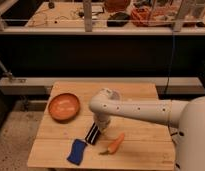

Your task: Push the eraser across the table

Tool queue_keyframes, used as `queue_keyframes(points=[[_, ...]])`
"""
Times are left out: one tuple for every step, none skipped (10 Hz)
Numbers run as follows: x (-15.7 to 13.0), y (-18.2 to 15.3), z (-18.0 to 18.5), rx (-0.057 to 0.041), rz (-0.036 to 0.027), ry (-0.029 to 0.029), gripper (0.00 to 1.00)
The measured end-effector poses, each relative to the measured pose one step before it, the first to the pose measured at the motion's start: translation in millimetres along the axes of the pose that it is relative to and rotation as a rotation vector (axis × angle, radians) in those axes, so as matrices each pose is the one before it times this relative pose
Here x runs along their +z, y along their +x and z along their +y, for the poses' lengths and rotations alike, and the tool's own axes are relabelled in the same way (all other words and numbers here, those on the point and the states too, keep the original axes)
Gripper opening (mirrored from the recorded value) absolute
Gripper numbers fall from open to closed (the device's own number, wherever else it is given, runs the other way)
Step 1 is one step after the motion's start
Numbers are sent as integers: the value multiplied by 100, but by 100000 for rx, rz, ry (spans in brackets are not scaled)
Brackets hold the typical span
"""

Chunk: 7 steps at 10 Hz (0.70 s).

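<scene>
The eraser (92,134), a flat black block with a lengthwise groove, lies tilted on the light wooden plank table (141,134), near the front middle. My gripper (99,125) reaches down from the white arm right at the eraser's upper right end and hides that end. The eraser's lower end points at the blue pad.
A blue wavy-edged pad (76,151) lies at the front left, just below the eraser. A carrot (114,144) lies right of the eraser. An orange bowl (64,106) sits at the left. The table's front edge is close below the pad. A dark shelf stands behind.
</scene>
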Motion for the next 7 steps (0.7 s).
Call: queue_keyframes(points=[[72, -988, -472, -2201, 431, -54, 0], [70, -632, -175, -1185, 116, -54, 0], [100, -442, -71, -773, 269, -123, 0], [99, -732, -427, -1983, 277, -32, 0], [32, -707, -425, -1605, 100, 47, 0], [56, -815, -466, -1886, 176, -54, 0], [61, -903, -496, -1987, 343, -200, 0]])
